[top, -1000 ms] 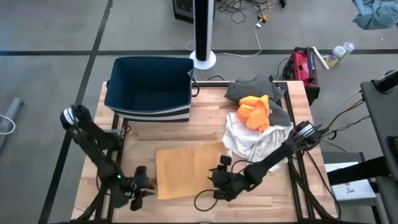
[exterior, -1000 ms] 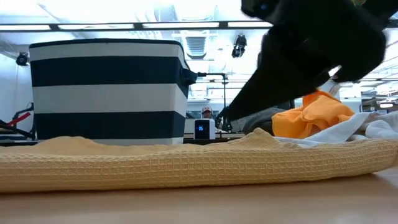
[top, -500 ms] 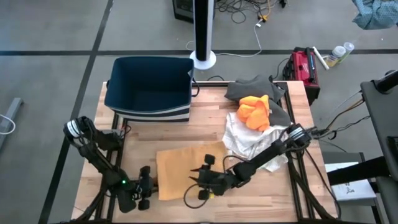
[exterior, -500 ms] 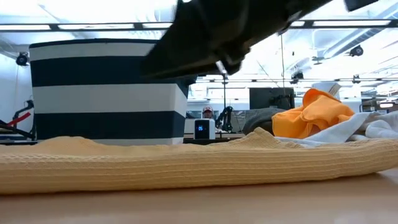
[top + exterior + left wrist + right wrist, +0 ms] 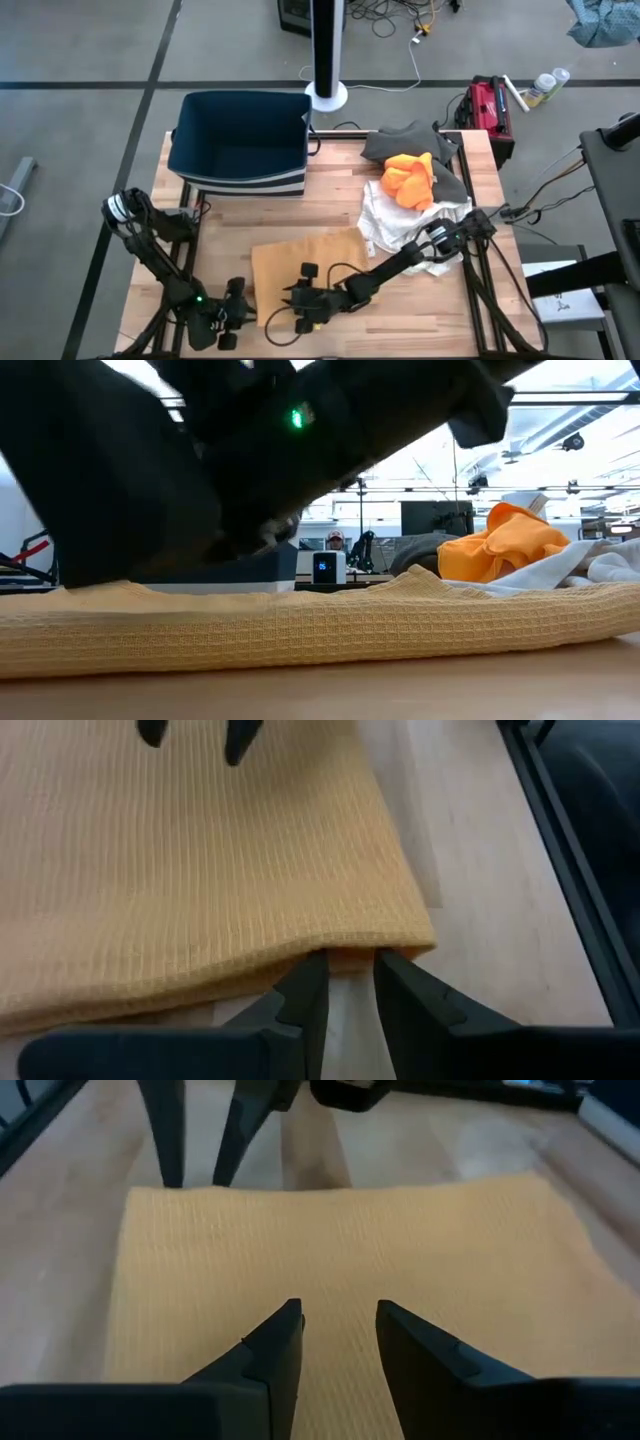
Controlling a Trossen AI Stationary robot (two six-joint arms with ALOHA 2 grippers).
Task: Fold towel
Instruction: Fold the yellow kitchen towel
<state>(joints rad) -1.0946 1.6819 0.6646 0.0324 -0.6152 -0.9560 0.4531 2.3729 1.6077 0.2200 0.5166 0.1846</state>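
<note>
The yellow towel (image 5: 300, 262) lies flat on the worktop (image 5: 330, 195), near its front edge, already doubled into a rough rectangle. Behind it stand a striped bin (image 5: 240, 145) and, to the right, a heap of laundry with an orange cloth (image 5: 410, 178) on top.

Over the last second both arms have closed in on the towel's front edge. The right end effector (image 5: 300, 306) has swept from the towel's right side across to its front middle, and now hovers low over the cloth; in the right wrist view its fingers (image 5: 275, 1345) stand apart with bare towel between them, gripping nothing. The left end effector (image 5: 232, 310) has slid forward and inward to the towel's front left corner. In the left wrist view its fingertips (image 5: 310, 982) are set at the very edge of the cloth, only a narrow gap between them; they seem to straddle or just meet the hem, but a firm pinch cannot be confirmed.

The low view is now largely blocked by a dark arm, with the towel's near fold running across below it.

I judge this as the set-up for the next fold: both end effectors are taking hold positions along the same edge, so the likely next need is to pinch it and carry it over to the far side. The left corner looks nearly secured; the right still has to descend and clamp.
</note>
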